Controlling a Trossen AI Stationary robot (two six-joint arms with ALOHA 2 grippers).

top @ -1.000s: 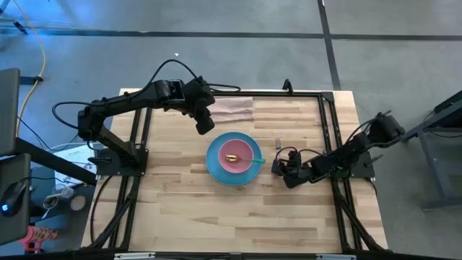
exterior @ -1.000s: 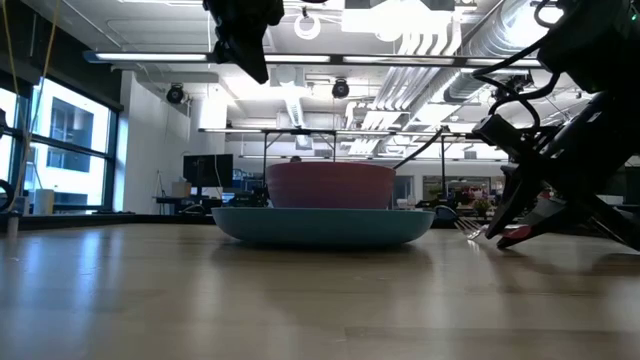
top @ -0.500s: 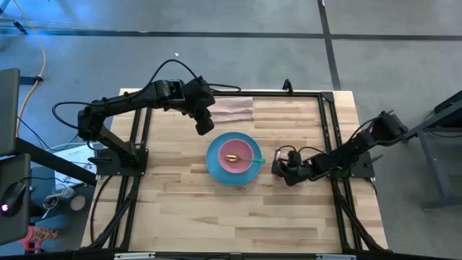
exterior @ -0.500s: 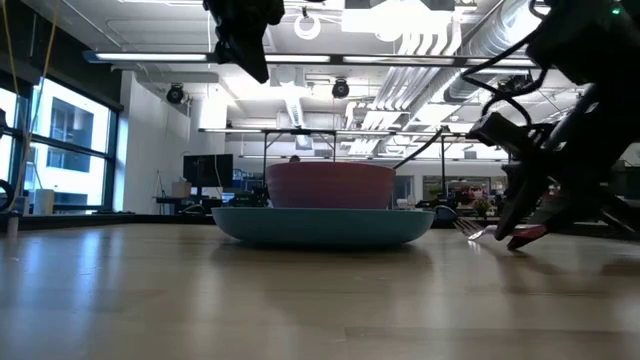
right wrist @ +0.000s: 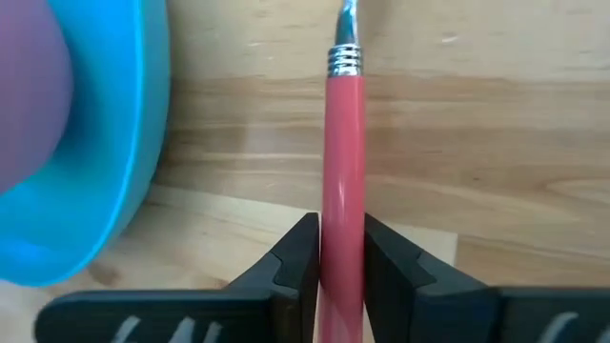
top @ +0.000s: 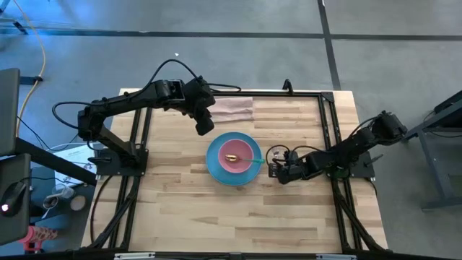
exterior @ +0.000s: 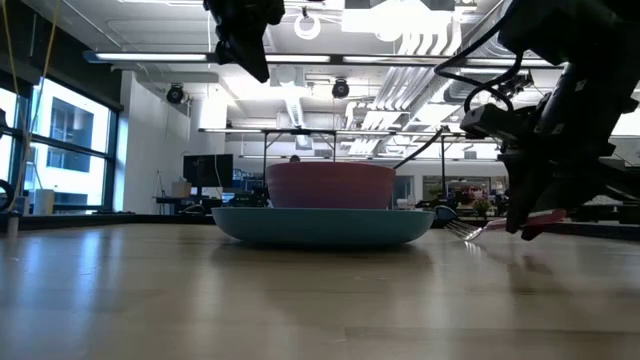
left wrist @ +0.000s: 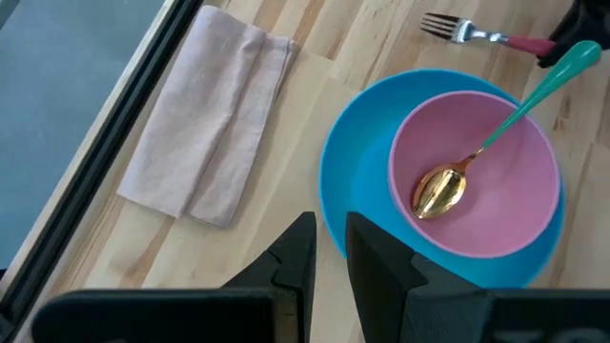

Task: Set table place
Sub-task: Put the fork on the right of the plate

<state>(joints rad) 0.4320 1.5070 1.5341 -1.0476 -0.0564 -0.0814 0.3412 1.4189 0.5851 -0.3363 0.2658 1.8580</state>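
Note:
A light-blue plate (top: 216, 167) lies in the middle of the table (top: 180, 217). A pink bowl (top: 234, 148) stands on it. A gold spoon with a green handle (left wrist: 534, 81) leans in the bowl. My right gripper (top: 275, 162) is just right of the plate, low over the table. It is shut on a fork with a pink handle (right wrist: 343, 143). My left gripper (top: 204, 126) hovers above the plate's far left side, slightly open and empty (left wrist: 329, 229). My right gripper pinches the fork's pink handle (right wrist: 343, 205) between its two fingers. The fingers slant down toward the table's far side and lie along the handle. The fork tilts, its tines (exterior: 460, 229) low beside the plate; whether they touch the table I cannot tell.
A folded pinkish-beige cloth (top: 232, 110) lies flat near the table's far edge, beyond the plate. A black rail frame (top: 328, 123) runs around the tabletop. Bare wood stretches along the table's near side.
My right gripper has moved toward the table's left, closer to the plate, carrying the fork. The fork's tines now lie nearer the plate's rim.

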